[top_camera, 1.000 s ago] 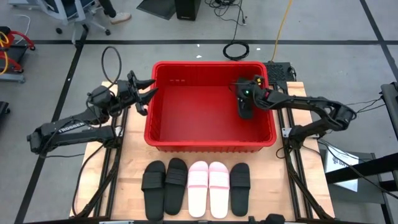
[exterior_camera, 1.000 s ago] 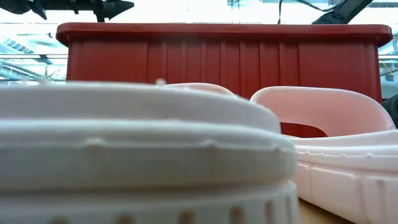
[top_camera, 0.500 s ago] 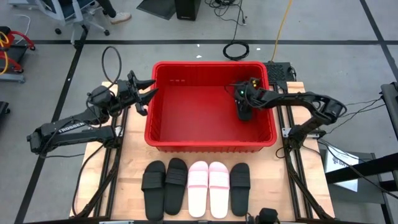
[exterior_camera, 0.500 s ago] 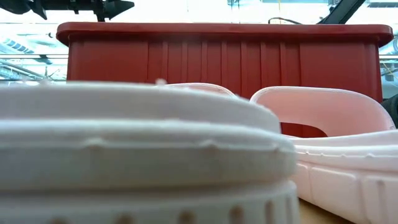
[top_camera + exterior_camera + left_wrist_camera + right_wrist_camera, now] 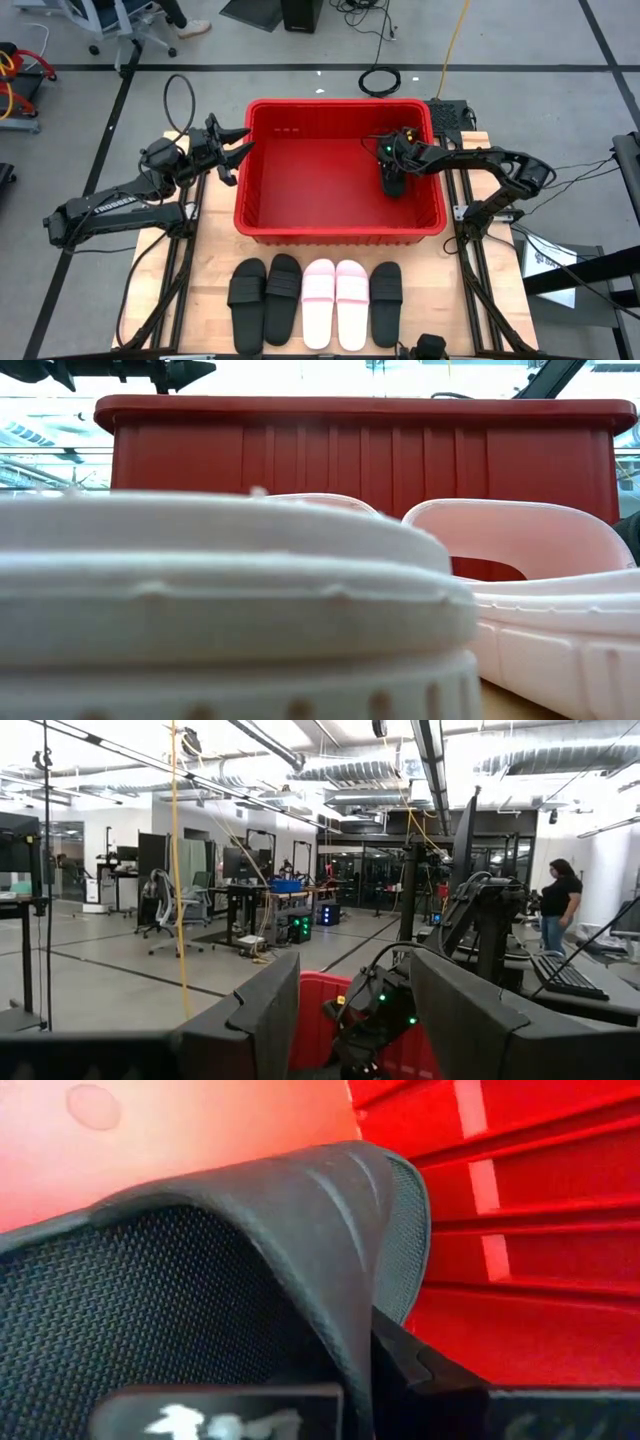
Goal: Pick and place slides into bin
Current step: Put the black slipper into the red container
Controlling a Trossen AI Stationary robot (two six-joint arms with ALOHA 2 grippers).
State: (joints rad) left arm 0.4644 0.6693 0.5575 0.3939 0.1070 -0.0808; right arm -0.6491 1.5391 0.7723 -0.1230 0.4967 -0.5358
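A black slide [image 5: 395, 180] lies inside the red bin [image 5: 262, 216], near the bin's right wall, with the right gripper [image 5: 392, 158] lowered into the bin directly over it; in the right wrist view the slide's strap [image 5: 300, 1210] fills the foreground against the smooth floor and ribbed red wall of the bin, and a dark finger [image 5: 420, 1370] lies against the strap, though whether the fingers are clamped on it or released cannot be told. The bin stands at the middle of the wooden table [image 5: 215, 262]. In front of it five slides lie in a row, side by side: two black slides [image 5: 265, 298] on the left, two pink slides [image 5: 335, 300] at the centre, and one further black slide [image 5: 386, 300] on the right. In the low view the pink slides [image 5: 520, 560] stand close to the camera before the bin's front wall. The left gripper [image 5: 235, 145] waits just outside the bin's left rim, its fingers spread apart and holding nothing.
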